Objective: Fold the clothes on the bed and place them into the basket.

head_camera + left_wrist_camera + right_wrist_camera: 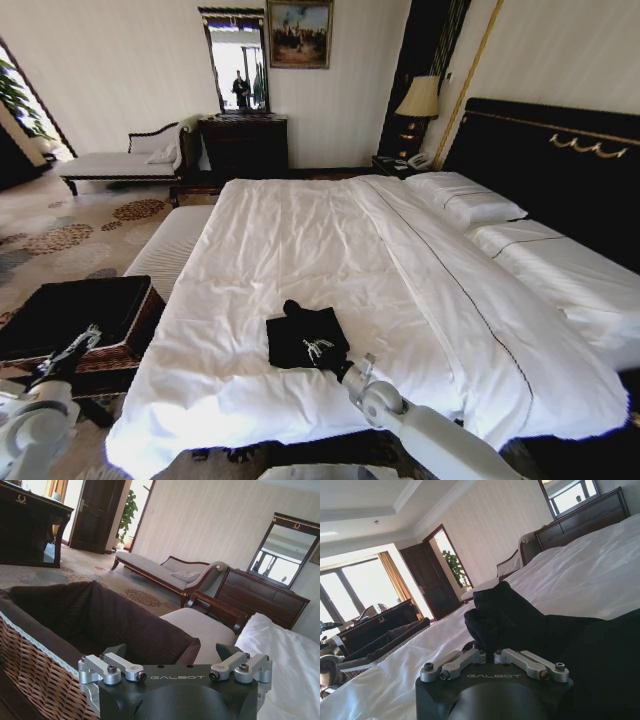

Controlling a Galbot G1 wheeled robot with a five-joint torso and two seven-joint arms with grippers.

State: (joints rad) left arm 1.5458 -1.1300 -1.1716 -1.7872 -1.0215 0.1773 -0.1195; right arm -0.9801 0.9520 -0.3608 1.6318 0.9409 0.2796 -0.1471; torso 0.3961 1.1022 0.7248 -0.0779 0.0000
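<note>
Shirt: the black short-sleeved T-shirt [305, 337] lies almost folded into a compact square on the near part of the big white-sheeted bed [300, 250], close to the near edge, so you can reach it without leaning far.
Right gripper: your right gripper [325, 355] sits at the shirt's near right corner; in the right wrist view its jaws are drawn together at a bunched fold of black cloth [505, 620], just starting to open.
Left gripper: your left gripper [85, 340] hangs over the near rim of the basket, jaws spread apart and holding nothing.
Basket: the rectangular dark brown woven wicker basket [140, 318] with black fabric lining stands left of the bed, near you, a short carry from the shirt.
Stage: the last fold is still being laid down; by my reading the transfer into the basket remains.
</note>
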